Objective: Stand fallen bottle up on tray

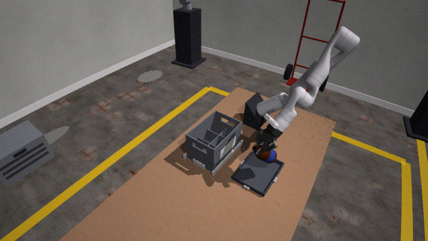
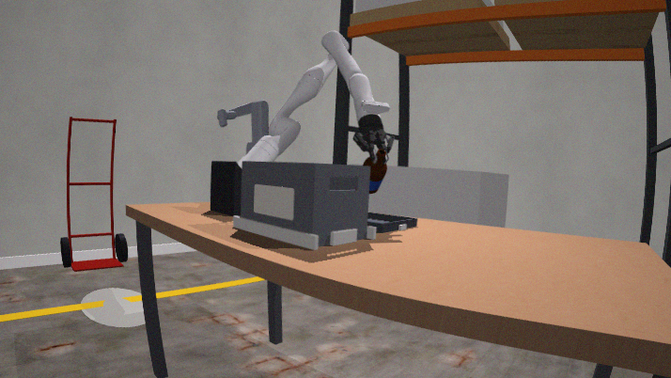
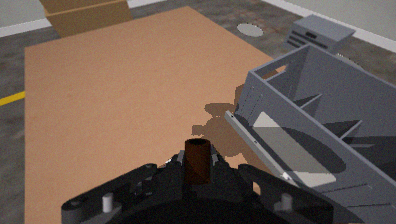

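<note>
My gripper (image 1: 265, 147) (image 2: 379, 152) (image 3: 197, 158) is shut on the neck of a brown bottle (image 1: 265, 154) (image 2: 376, 172) (image 3: 197, 159) with a blue label. The bottle hangs below the fingers, lifted above the far end of the dark flat tray (image 1: 255, 177) (image 2: 392, 221), roughly upright with a slight tilt. In the wrist view only the bottle's neck shows between the fingers. The grey crate (image 1: 213, 139) (image 2: 305, 197) (image 3: 320, 130) stands just left of the tray; its dividers leave open compartments.
A black box (image 1: 255, 112) (image 2: 226, 188) stands at the arm's base behind the crate. The wooden table (image 1: 168, 204) (image 2: 493, 273) stretches toward the front. A red hand truck (image 1: 312, 39) (image 2: 91, 193) and shelving (image 2: 517, 28) stand off the table.
</note>
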Controlling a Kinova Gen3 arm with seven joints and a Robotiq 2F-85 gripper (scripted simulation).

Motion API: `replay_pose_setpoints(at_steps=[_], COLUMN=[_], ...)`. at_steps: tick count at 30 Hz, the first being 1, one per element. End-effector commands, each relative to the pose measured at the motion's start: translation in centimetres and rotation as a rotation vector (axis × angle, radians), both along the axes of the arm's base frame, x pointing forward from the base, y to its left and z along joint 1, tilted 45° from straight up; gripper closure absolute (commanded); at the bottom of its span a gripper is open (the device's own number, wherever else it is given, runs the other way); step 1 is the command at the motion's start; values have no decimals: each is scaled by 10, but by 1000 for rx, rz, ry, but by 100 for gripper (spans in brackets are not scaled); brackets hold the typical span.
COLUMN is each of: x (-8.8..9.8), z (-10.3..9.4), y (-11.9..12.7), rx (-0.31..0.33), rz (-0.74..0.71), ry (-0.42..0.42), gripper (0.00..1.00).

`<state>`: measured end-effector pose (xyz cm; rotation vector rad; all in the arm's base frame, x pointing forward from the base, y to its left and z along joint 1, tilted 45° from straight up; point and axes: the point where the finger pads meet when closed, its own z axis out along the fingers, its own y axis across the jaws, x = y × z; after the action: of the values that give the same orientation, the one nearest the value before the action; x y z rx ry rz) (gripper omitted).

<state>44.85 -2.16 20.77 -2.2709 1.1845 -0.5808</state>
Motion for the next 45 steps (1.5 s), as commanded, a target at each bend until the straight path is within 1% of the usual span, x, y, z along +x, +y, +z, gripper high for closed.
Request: replay_pose_setpoints(at_steps=[1,10,45], x=[-1,-1,-1], z=[2,3,3], y=[3,2,2], rx=[-22,-33,-33], rz=[2,-10,-11], ry=[-9,-23,-23], gripper=[100,100,100])
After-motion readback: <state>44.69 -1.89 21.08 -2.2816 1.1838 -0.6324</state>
